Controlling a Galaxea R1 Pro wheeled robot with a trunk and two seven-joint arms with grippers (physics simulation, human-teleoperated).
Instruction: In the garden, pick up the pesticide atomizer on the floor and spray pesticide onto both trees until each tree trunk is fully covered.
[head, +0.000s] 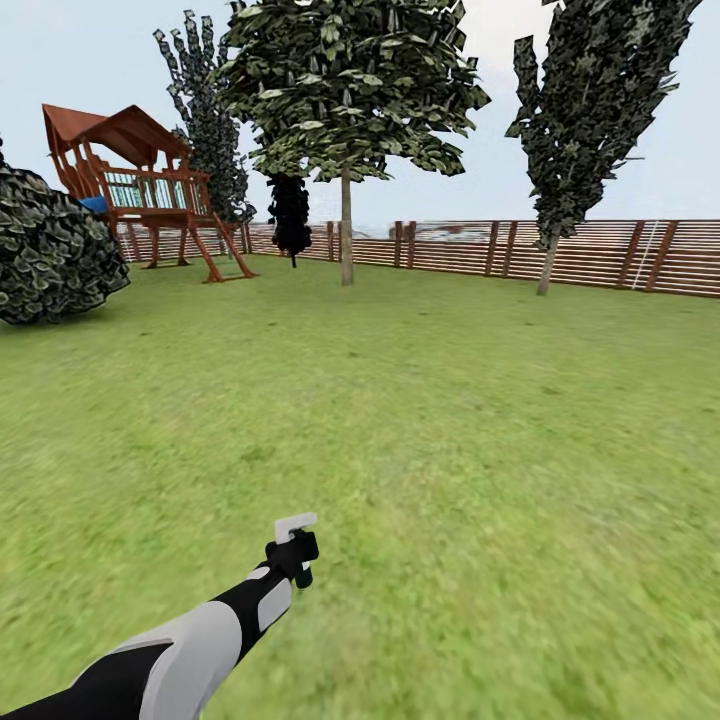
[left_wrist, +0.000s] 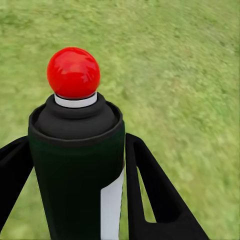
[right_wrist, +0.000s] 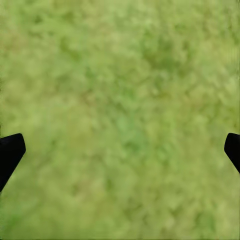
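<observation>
The left gripper (left_wrist: 75, 195) holds the pesticide atomizer (left_wrist: 75, 170) between its dark fingers (left_wrist: 155, 200), the jaws closed against the near-black bottle on both sides, with the red ball top (left_wrist: 73, 72) standing clear above them; in the head view the same left gripper (head: 294, 555) hangs low over the lawn (head: 450, 450) at the end of the outstretched left arm (head: 190, 650). The right gripper (right_wrist: 120, 145) faces bare grass with its fingertips (right_wrist: 10, 152) spread wide at the edges of its view, jaws open and holding nothing. Ahead, well apart from the robot, stands a tree (head: 345, 100) with a straight trunk (head: 346, 230), and a second tree (head: 590, 110) rises to its right with a leaning trunk (head: 547, 268), both in front of the slat fence (head: 450, 245); a wooden playset (head: 140, 190) sits far left. The main risk is spraying from here: at this range the mist would probably fall on grass and cover neither trunk. The bottle could also slip during the drive if the grip is shallow, and the dark conifer (head: 290, 215) by the fence could be mistaken for a target.
</observation>
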